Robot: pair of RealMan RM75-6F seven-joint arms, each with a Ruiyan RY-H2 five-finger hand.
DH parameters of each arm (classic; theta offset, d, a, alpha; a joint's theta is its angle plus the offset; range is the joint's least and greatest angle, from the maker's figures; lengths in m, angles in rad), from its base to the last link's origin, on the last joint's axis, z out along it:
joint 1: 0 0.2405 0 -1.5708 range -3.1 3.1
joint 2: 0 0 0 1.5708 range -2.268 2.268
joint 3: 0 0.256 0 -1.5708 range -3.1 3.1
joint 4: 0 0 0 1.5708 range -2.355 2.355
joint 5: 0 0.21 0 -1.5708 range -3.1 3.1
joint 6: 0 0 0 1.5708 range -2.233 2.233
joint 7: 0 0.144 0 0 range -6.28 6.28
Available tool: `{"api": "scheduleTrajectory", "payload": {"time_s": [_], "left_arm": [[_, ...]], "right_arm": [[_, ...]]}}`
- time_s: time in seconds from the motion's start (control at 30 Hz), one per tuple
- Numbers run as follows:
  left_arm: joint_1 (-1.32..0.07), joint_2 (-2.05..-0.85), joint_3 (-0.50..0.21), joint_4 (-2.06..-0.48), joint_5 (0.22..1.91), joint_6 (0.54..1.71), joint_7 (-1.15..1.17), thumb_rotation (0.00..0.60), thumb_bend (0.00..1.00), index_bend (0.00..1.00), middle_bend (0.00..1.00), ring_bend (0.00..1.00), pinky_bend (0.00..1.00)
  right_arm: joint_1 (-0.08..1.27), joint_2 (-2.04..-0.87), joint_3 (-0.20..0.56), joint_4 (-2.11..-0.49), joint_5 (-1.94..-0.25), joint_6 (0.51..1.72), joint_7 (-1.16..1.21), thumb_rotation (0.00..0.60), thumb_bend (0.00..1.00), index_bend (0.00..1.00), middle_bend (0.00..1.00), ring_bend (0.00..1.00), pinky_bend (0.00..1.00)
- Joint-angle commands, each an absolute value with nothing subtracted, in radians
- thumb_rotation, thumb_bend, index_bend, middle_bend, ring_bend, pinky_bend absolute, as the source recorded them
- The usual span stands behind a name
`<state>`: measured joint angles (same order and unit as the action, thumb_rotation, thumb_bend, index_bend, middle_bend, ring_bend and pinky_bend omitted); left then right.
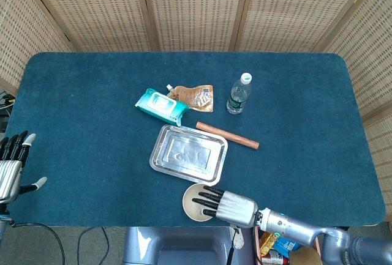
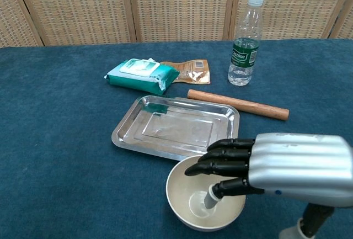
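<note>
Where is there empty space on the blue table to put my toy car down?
The table is bare left of the wipes pack and right of the water bottle. It is crowded in the middle: tray, rolling pin, bowl under the right hand.
</note>
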<state>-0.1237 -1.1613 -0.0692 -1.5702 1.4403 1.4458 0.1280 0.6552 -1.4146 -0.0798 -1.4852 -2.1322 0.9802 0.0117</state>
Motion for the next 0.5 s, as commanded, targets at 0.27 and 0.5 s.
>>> {"api": "scheduleTrajectory", "payload": {"time_s": [0.27,0.5], "left_arm": [[-0.123,-1.158,-0.07,-1.571,1.439,1.45,0.118,0.6,0.0,0.0,0.0,0.0,0.0],[-0.123,-1.159,-0.069,-1.571,1.439,1.451,0.119,0.6,0.0,0.0,0.0,0.0,0.0]], "right_arm": [[0.674,-1.507,-0.107,-1.39,-2.069,1.013,0.012,0.6,0.17,0.39,0.0,0.0,0.0],[0.674,-1.526,-0.123,-1.364,-2.052,1.076,0.024,0.6,0.39,0.62,0.0,0.0,0.0]]}}
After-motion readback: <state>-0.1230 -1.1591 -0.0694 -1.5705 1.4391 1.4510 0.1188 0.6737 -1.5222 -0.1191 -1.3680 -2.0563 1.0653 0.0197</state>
